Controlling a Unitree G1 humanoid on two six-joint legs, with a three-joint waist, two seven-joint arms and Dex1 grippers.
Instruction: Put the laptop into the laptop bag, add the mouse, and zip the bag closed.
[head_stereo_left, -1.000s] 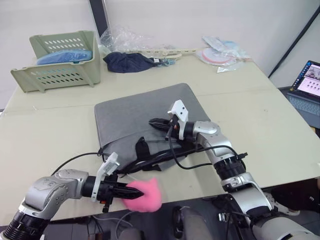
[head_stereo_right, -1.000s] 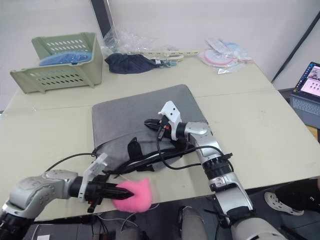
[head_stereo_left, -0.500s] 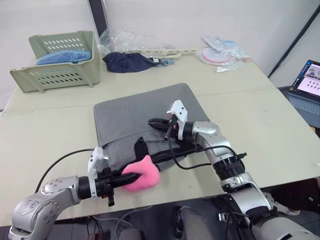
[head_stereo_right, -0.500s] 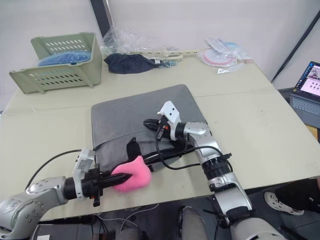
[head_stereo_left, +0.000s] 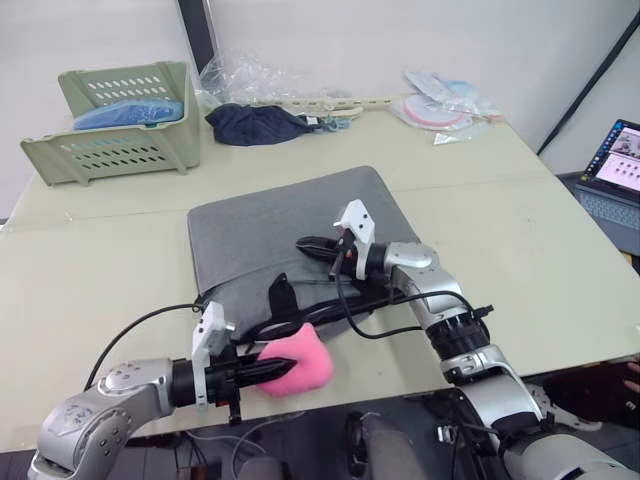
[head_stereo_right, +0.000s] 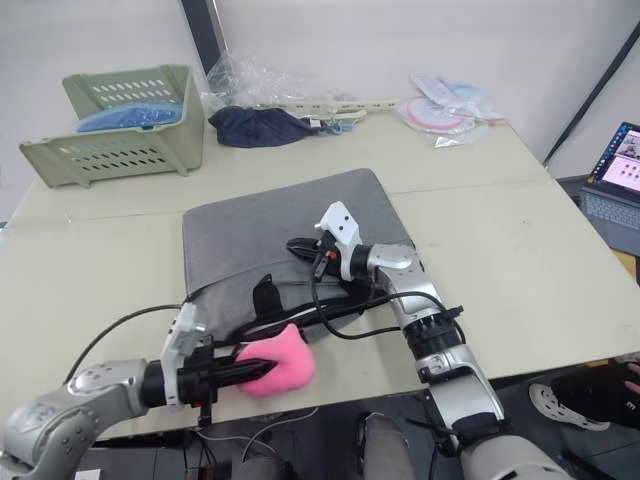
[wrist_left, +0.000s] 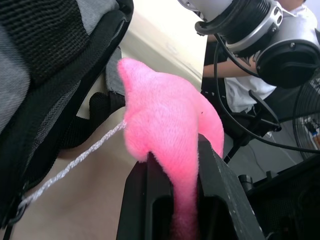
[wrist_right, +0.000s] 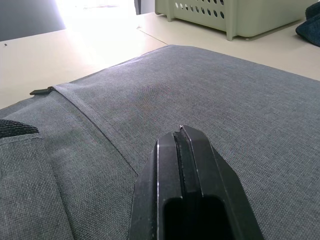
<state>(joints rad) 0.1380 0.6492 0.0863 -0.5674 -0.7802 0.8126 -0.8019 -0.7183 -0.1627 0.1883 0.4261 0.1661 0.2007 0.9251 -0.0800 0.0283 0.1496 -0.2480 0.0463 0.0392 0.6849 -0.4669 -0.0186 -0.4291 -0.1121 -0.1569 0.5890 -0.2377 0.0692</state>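
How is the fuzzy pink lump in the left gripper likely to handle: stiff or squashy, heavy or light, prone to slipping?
The pink lump probably squashes easily: it narrows where the left gripper pinches it. It looks light, held out at the fingertips without sagging. Its fuzzy surface should resist slipping, though the white string trailing toward the laptop bag might snag.

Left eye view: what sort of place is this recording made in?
Probably an office or lab room. A plain beige table stands against white walls, an open laptop sits on a side desk, and a green plastic basket holds odds and ends.
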